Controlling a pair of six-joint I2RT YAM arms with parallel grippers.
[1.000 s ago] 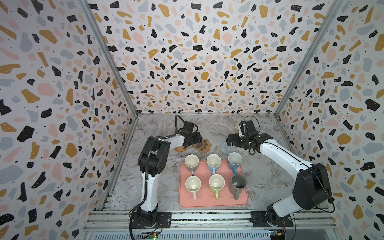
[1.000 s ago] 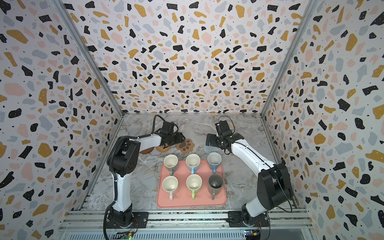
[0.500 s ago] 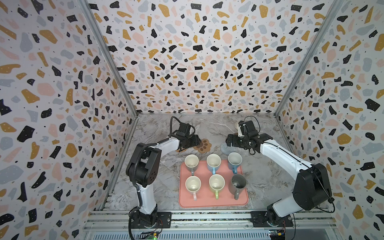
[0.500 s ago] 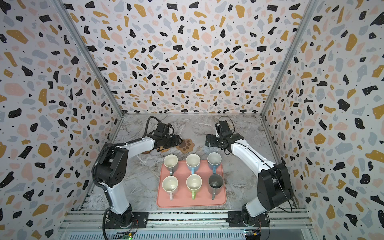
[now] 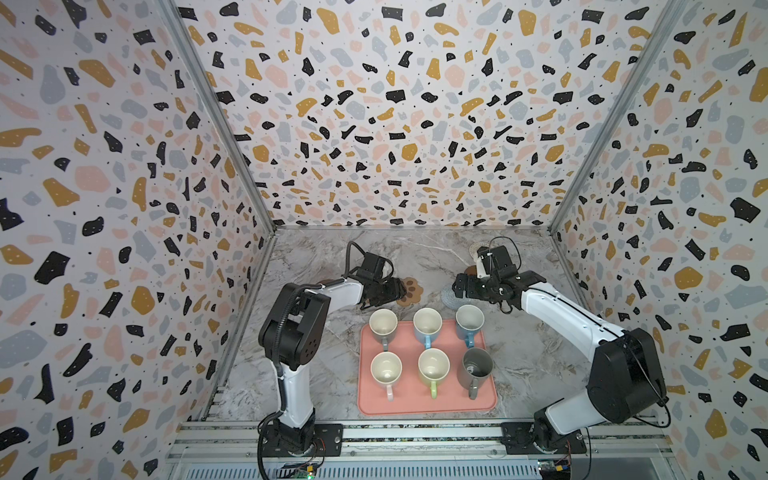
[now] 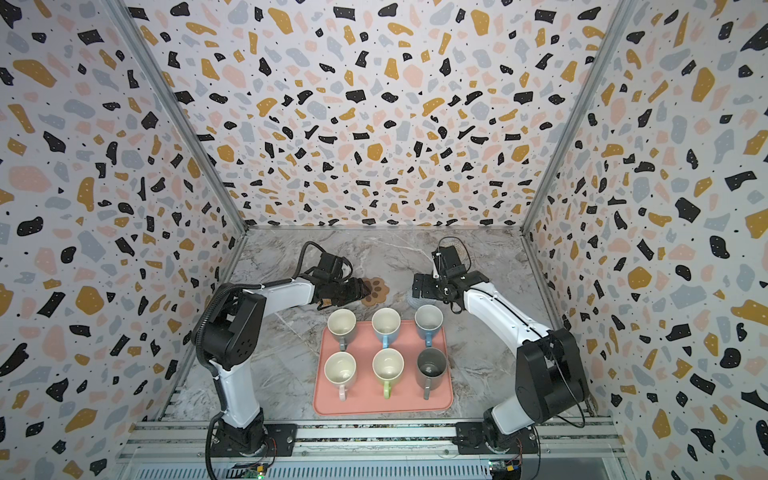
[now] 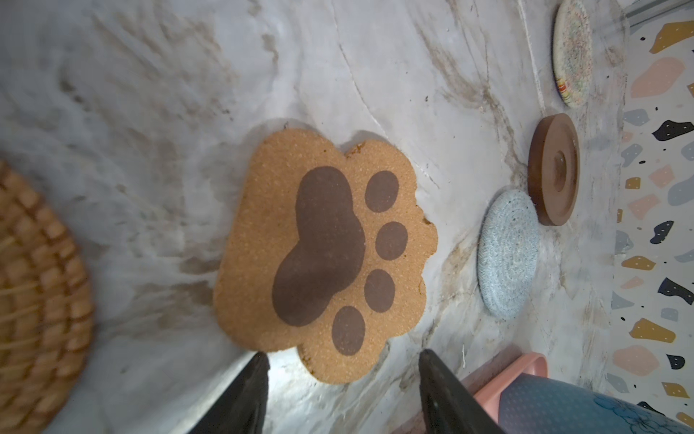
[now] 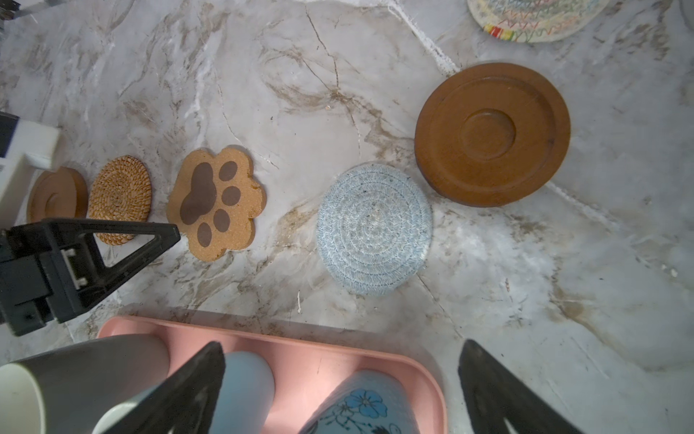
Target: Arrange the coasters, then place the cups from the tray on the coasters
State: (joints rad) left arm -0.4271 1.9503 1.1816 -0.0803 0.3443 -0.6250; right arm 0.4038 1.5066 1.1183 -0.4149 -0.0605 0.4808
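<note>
Six cups stand on the salmon-pink tray point(image 5: 409, 400), among them a light green one point(image 5: 433, 365) and a dark grey one point(image 5: 477, 363). Behind the tray lie the paw-print coaster point(image 5: 411, 289), grey-blue coaster point(image 5: 449, 297), a brown disc point(image 8: 492, 133) and a cream woven coaster point(image 5: 477, 249). The rattan coaster point(image 8: 120, 199) and a second brown disc point(image 8: 56, 195) show in the right wrist view. My left gripper point(image 7: 343, 357) is open and empty, its tips just short of the paw-print coaster point(image 7: 323, 251). My right gripper point(image 8: 341, 345) is wide open above the tray's back edge and a flowered light blue cup point(image 8: 360, 406).
Terrazzo-patterned walls close in the marble table point(image 5: 316, 365) on three sides. The left arm's elbow point(image 5: 291, 332) stands left of the tray. A metal rail point(image 5: 415, 432) runs along the front edge.
The left arm's elbow has swung outward to the left while its gripper stayed by the paw-print coaster. The right arm has hardly moved.
</note>
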